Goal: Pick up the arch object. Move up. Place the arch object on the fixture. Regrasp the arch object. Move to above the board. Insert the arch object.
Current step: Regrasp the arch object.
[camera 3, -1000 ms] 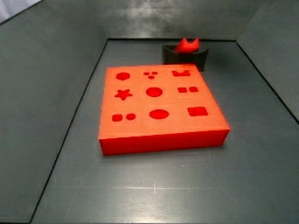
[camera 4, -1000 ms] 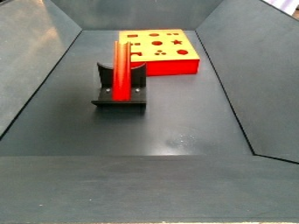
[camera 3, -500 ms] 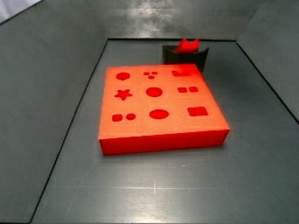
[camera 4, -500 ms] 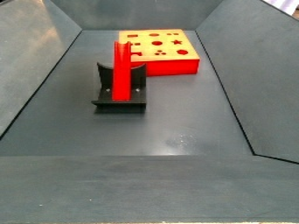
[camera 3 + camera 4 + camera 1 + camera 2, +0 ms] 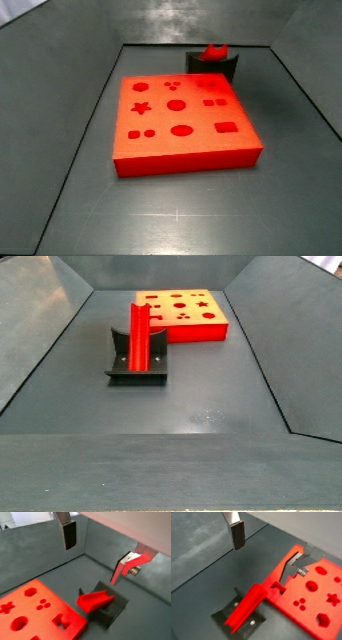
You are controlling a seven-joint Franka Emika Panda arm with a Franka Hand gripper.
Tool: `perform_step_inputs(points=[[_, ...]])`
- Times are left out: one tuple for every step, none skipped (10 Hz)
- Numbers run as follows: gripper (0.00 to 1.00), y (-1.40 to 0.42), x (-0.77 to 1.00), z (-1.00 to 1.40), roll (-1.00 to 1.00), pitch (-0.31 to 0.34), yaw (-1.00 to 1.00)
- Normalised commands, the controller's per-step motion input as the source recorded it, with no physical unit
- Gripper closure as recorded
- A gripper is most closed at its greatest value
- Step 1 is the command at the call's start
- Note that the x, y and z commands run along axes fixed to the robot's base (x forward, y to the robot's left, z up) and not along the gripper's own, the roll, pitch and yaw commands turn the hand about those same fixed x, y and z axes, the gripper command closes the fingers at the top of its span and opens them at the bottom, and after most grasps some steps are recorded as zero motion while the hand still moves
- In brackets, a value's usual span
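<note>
The arch object (image 5: 139,334) lies in the fixture (image 5: 138,358), which stands a little apart from the board (image 5: 183,314) on the dark worktop (image 5: 201,396). The gripper (image 5: 97,551) hangs above them, its fingers (image 5: 69,535) spread wide apart and holding nothing.
</note>
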Motion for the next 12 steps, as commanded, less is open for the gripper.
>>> perform_step_inputs(points=[[0.0,-0.02,0.01,0.0,1.0,-0.014,0.05],[0.0,-0.02,0.03,-0.01,1.0,-0.006,0.05],[0.0,-0.03,0.04,-0.01,1.0,0.002,0.05],[0.0,-0.03,0.05,-0.01,1.0,0.012,0.05],[0.0,-0.03,0.07,-0.01,1.0,0.031,0.05],[0.0,-0.04,0.08,-0.01,1.0,0.049,0.06],[0.0,-0.04,0.09,-0.01,1.0,0.071,0.07],[0.0,-0.04,0.1,-0.01,1.0,0.096,0.08],[0.0,-0.05,0.11,-0.01,1.0,0.14,0.1],[0.0,-0.06,0.12,-0.01,0.97,0.177,0.13],[0.0,-0.06,0.12,-0.02,0.79,0.178,0.14],[0.0,-0.06,0.13,-0.02,0.56,0.164,0.17]])
